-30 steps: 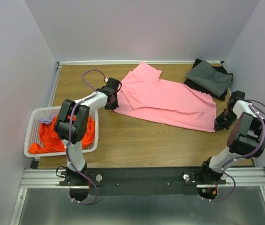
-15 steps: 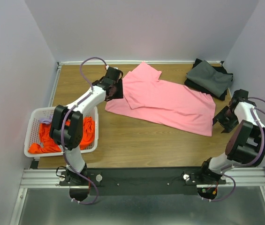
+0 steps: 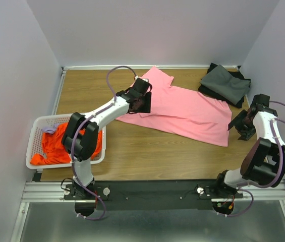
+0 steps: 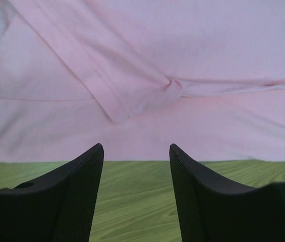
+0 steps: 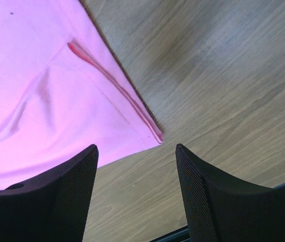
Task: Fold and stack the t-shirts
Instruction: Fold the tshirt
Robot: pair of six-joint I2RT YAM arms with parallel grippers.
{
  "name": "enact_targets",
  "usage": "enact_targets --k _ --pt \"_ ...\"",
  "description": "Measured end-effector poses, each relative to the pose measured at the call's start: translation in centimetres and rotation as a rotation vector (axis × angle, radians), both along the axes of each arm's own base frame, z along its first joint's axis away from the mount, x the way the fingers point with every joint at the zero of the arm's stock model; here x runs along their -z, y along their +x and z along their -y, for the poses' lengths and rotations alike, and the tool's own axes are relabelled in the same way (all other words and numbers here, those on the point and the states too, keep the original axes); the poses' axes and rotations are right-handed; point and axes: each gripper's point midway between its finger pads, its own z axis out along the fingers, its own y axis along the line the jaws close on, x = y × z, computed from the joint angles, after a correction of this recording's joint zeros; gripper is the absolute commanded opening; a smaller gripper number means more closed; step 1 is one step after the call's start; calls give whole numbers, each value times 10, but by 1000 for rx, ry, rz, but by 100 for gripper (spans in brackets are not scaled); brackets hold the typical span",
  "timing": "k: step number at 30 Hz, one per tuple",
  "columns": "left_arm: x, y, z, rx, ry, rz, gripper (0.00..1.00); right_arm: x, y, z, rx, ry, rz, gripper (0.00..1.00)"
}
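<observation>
Your left gripper has its two black, finely ribbed fingers spread apart with nothing between them. It hangs over the near edge of the light pink t-shirt, left of centre in the top view. The shirt lies spread flat as a wide, soft sheet across the middle of the wood-grain table. In the left wrist view, a folded-over sleeve with a stitched hem band runs diagonally from the upper left to the centre and ends in a small pucker.

Your right gripper is also spread wide and empty, at the right edge of the top view. It is just above the shirt's pointed, double-stitched corner.

The dark grey t-shirts sit as a folded pile in the upper right. The bright orange t-shirt is crumpled inside the white slotted plastic basket at the left.
</observation>
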Motion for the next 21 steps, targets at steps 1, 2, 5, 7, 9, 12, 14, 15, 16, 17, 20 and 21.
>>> enact_targets --k 1,2,5,7,9,12,14,15,16,17,20,21 --pt "4 -1 3 2 -1 -8 61 0 0 -1 -3 5 3 70" --pt "10 -2 5 3 3 -19 61 -1 1 -2 -8 11 8 70" --pt "30 -2 5 -3 24 -56 61 -3 2 -6 -21 25 21 70" --pt "40 -3 4 -6 36 -76 62 -3 3 -7 -26 32 25 70" --pt "52 -3 3 -12 49 -96 61 -3 3 -9 -34 42 30 70" --pt "63 -4 2 -14 63 -116 61 -4 4 -12 -41 54 37 70" --pt "70 -4 2 -16 71 -127 59 -4 5 -14 -44 64 41 70" --pt "73 -4 2 -15 76 -131 59 -4 5 -14 -45 67 43 70" --pt "77 -5 2 -15 80 -137 59 -4 6 -15 -47 70 44 70" --pt "80 -4 2 -15 84 -141 57 -4 6 -15 -48 73 46 71" --pt "80 -1 2 -20 91 -134 56 -4 6 -16 -49 76 47 71" --pt "79 1 2 -22 90 -129 56 -5 6 -16 -49 76 47 71"
